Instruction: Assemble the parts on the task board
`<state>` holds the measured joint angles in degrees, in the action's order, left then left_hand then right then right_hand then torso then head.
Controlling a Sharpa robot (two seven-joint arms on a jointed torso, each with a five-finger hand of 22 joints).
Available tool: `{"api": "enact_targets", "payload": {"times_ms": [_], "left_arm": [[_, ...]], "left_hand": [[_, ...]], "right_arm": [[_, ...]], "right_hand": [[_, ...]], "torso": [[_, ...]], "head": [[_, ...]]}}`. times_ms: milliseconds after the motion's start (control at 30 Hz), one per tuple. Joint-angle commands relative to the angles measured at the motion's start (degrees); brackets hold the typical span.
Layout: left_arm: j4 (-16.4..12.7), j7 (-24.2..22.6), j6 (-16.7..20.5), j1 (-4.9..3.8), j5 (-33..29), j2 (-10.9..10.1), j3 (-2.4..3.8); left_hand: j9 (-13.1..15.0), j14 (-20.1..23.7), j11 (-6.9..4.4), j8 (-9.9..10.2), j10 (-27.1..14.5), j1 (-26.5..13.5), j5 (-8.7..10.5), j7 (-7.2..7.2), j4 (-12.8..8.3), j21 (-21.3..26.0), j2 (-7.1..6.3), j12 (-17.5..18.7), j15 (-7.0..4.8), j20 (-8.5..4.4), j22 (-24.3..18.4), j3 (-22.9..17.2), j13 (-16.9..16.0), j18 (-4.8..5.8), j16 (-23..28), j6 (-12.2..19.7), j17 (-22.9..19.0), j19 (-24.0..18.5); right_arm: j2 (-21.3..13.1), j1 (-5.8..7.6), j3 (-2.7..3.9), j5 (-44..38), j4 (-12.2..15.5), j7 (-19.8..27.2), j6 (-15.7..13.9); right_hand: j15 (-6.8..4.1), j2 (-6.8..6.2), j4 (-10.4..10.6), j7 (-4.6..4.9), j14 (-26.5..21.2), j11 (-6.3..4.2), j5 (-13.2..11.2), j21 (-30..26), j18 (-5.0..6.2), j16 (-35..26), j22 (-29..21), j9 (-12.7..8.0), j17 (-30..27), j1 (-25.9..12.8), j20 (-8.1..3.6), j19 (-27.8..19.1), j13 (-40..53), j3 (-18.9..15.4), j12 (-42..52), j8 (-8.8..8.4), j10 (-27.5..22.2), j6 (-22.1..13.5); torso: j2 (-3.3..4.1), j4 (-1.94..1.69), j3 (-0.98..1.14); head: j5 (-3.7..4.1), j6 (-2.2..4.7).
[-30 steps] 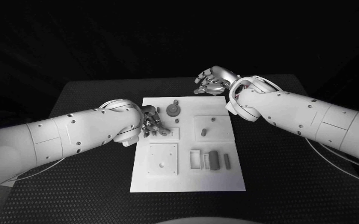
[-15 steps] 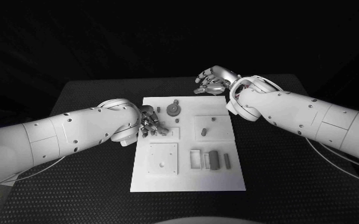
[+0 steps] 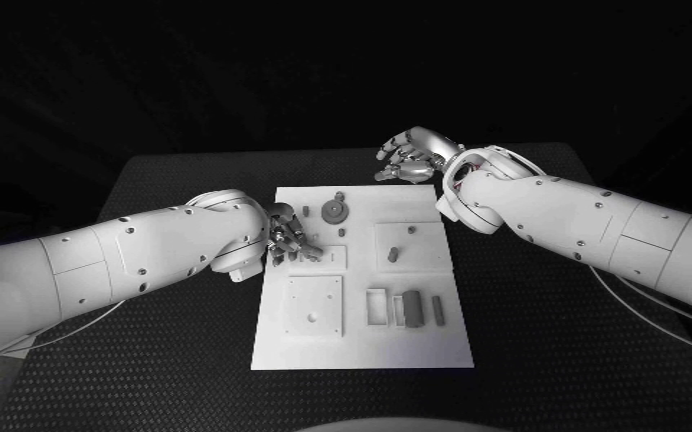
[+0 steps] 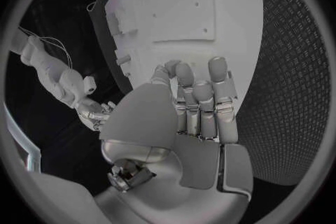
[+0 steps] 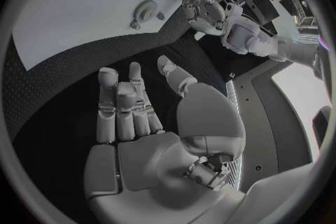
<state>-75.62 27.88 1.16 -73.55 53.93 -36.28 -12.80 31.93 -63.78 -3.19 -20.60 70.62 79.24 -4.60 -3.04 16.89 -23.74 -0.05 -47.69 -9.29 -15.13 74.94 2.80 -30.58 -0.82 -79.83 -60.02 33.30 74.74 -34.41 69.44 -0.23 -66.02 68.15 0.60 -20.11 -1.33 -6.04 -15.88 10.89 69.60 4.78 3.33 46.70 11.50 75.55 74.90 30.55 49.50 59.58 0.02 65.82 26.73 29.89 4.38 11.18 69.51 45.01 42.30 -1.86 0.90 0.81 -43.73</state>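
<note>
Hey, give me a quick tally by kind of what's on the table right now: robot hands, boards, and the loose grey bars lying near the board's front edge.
Robot hands: 2, the left hand and the right hand
Task board: 1
Grey bars lying near the front edge: 2, as far as the head view shows
Total: 5

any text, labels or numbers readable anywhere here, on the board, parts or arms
None can be read.
Task board: plain white, no print visible.
Parts, such as the round one: no marks that can be made out.
Left hand and right hand: bare metal, no lettering visible.
</note>
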Motion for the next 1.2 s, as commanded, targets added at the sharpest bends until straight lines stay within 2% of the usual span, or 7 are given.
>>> {"api": "enact_targets", "payload": {"times_ms": [33,267,467,733,1067,1200], "left_arm": [[0.2,1.6,-1.6,0.50,0.1,-0.2,-0.43],[0.2,1.4,-1.5,0.51,-0.5,-0.4,-0.40],[0.3,1.2,-1.5,0.53,-2.0,-0.4,-0.35],[0.4,1.2,-1.4,0.53,-2.3,-0.5,-0.33],[0.5,1.0,-1.3,0.55,-2.4,-0.7,-0.29],[0.6,0.9,-1.3,0.55,-3.3,-0.8,-0.27]], "left_hand": [[-0.1,0.0,0.44,0.2,0.0,0.7,-0.38,-0.66,-0.2,0.4,0.32,-0.4,0.38,0.56,1.2,-0.6,0.0,-0.50,-0.2,1.2,-0.1,0.0],[-0.1,0.0,0.52,0.4,-0.1,0.4,-0.36,-0.74,-0.1,0.4,0.11,-0.4,0.47,0.66,1.2,-0.4,0.0,-0.52,-0.3,1.2,-0.1,0.0],[0.0,0.1,0.63,1.2,-0.3,-4.1,0.45,-0.84,0.0,0.6,-2.46,-0.6,0.61,0.84,1.0,-0.3,0.1,-0.72,-0.3,1.0,-0.3,0.2],[0.2,0.2,0.59,2.0,-0.5,-7.9,1.33,-0.80,0.0,0.9,-4.43,-0.9,0.55,0.86,1.0,-2.5,0.2,-0.98,-0.4,0.8,-0.5,0.3],[0.3,0.2,0.57,2.3,-0.5,-8.9,1.40,-0.79,0.0,1.0,-4.85,-1.0,0.53,0.87,1.1,-3.3,0.2,-1.03,-0.5,0.6,-0.6,0.3],[0.4,0.2,0.54,2.4,-0.5,-8.7,1.40,-0.77,-0.1,1.0,-4.27,-1.0,0.50,0.83,1.1,-3.9,0.3,-1.10,-0.6,0.6,-0.6,0.4]], "right_arm": [[0.0,-0.05,0.03,-0.1,0.0,0.5,0.6],[0.0,-0.08,0.03,-0.1,0.0,0.5,0.5],[0.0,-0.13,0.03,-0.2,0.0,0.5,0.3],[0.0,-0.14,0.03,-0.2,0.0,0.5,0.2],[0.0,-0.17,0.03,-0.2,0.0,0.5,0.2],[-0.1,-0.19,0.03,-0.2,0.0,0.5,0.2]], "right_hand": [[0.07,0.00,0.5,0.56,-0.4,0.37,0.1,-0.3,3.50,0.2,0.9,-0.1,-0.1,-0.8,-0.48,0.0,0.1,0.0,-0.3,0.31,-0.1,-0.1],[0.08,-0.02,0.5,0.56,-0.4,0.37,0.1,-0.3,3.50,0.2,0.9,-0.1,-0.1,-0.8,-0.49,0.0,0.1,0.0,-0.3,0.31,-0.1,-0.2],[0.08,-0.04,0.5,0.57,-0.4,0.38,0.1,-0.3,3.50,0.2,0.9,-0.1,-0.1,-0.9,-0.49,0.0,0.1,0.0,-0.3,0.31,-0.2,-0.2],[0.09,-0.10,0.5,0.58,-0.4,0.39,0.1,-0.3,3.50,0.2,0.9,-0.2,-0.1,-0.9,-0.50,0.0,0.1,0.1,-0.3,0.29,-0.2,-0.3],[0.10,-0.11,0.5,0.59,-0.5,0.41,0.1,-0.4,3.50,0.2,0.9,-0.2,-0.1,-0.9,-0.51,0.0,0.1,0.1,-0.4,0.29,-0.3,-0.3],[0.11,-0.12,0.5,0.60,-0.5,0.41,0.1,-0.4,3.50,0.2,0.9,-0.2,-0.1,-0.9,-0.52,0.0,0.1,0.1,-0.4,0.29,-0.3,-0.3]], "torso": [[0.01,0.00,0.04],[0.01,0.03,0.05],[-0.01,0.03,0.05],[0.00,0.02,0.07],[0.00,0.03,0.06],[0.00,0.04,0.04]], "head": [[-0.03,0.01],[-0.03,0.02],[-0.01,0.07],[-0.05,0.07],[-0.07,0.08],[-0.03,0.06]]}}
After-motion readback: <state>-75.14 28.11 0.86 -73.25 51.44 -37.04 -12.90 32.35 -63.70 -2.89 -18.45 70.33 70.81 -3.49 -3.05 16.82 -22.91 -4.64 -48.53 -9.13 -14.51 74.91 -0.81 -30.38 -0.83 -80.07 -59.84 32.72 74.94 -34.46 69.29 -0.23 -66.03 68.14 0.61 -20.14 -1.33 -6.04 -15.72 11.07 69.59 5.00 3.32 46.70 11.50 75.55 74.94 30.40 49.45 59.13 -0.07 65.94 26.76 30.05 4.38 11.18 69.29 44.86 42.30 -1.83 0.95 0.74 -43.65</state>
